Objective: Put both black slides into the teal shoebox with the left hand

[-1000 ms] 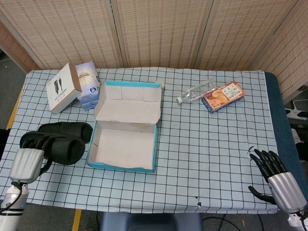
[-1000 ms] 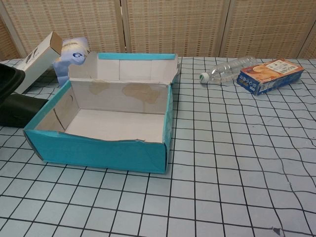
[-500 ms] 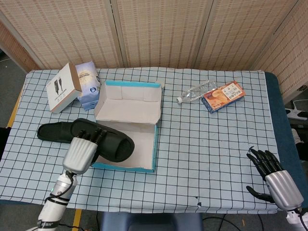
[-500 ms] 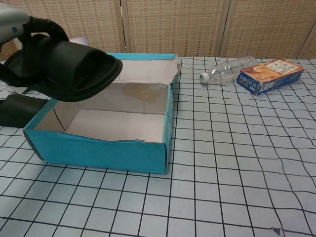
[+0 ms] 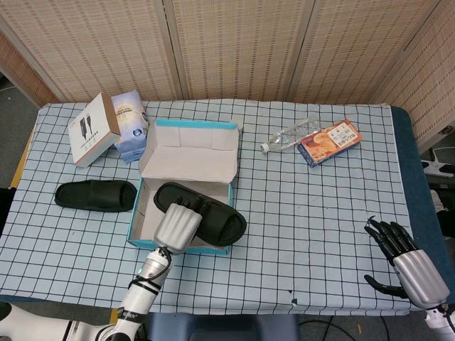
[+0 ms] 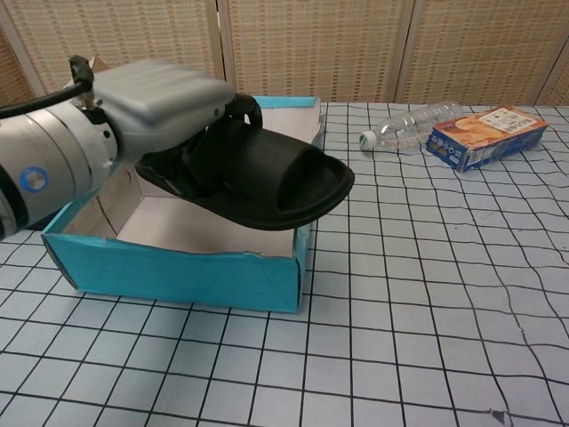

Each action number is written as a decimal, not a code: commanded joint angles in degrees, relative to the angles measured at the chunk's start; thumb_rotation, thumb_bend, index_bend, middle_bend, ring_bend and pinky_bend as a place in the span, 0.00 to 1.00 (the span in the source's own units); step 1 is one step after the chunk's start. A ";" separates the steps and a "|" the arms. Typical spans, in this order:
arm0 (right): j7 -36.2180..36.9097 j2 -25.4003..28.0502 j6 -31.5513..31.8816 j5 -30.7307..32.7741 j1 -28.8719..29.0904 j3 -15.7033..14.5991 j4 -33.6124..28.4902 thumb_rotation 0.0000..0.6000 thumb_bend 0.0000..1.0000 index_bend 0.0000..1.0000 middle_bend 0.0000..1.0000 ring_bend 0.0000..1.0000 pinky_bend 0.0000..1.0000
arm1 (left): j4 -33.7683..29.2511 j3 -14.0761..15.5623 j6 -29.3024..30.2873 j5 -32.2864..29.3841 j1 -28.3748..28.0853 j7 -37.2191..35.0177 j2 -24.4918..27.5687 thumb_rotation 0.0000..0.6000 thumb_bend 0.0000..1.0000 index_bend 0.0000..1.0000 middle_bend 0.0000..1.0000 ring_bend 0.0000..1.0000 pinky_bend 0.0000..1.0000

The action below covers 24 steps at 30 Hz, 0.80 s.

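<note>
My left hand (image 5: 178, 226) (image 6: 156, 102) grips one black slide (image 5: 207, 217) (image 6: 267, 182) and holds it in the air above the open teal shoebox (image 5: 182, 245) (image 6: 178, 271). The slide's toe end juts past the box's right wall. The other black slide (image 5: 96, 195) lies flat on the checked cloth left of the box; the chest view does not show it. My right hand (image 5: 407, 257) hovers near the table's front right corner, fingers apart and holding nothing.
A white carton (image 5: 93, 128) and a blue-white pack (image 5: 130, 124) stand behind the box at the left. A clear plastic bottle (image 5: 289, 135) (image 6: 413, 124) and an orange snack box (image 5: 329, 141) (image 6: 486, 136) lie at the back right. The shoebox lid (image 5: 190, 162) stands up at its far side.
My left hand has carried the slide rightward, from the box's left edge to above its middle and right wall. The right hand and the second slide have stayed put.
</note>
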 commanded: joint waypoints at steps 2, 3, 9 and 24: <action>0.42 0.05 -0.08 0.19 0.09 -0.01 0.15 0.88 0.15 0.00 0.00 0.00 0.00 | 2.99 -1.53 0.17 -4.35 -2.50 -0.34 -1.64 1.00 0.38 0.49 0.63 0.49 0.36; 0.47 0.02 -0.13 0.24 0.13 -0.02 0.19 0.88 0.15 0.00 0.00 0.00 0.00 | 3.59 -2.03 0.21 -5.34 -3.02 -0.72 -1.73 1.00 0.38 0.49 0.63 0.49 0.37; 0.31 -0.03 -0.43 0.21 0.34 -0.12 0.18 0.88 0.15 0.00 0.00 0.00 0.00 | 5.69 -3.75 0.80 -10.27 -5.39 -1.58 -1.63 1.00 0.39 0.45 0.66 0.54 0.42; 0.67 0.35 0.85 -0.16 -0.17 -0.45 0.12 0.88 0.15 0.00 0.00 0.00 0.00 | 13.85 -5.38 -2.85 -27.87 -10.26 -5.28 -0.32 1.00 0.39 0.43 0.68 0.56 0.46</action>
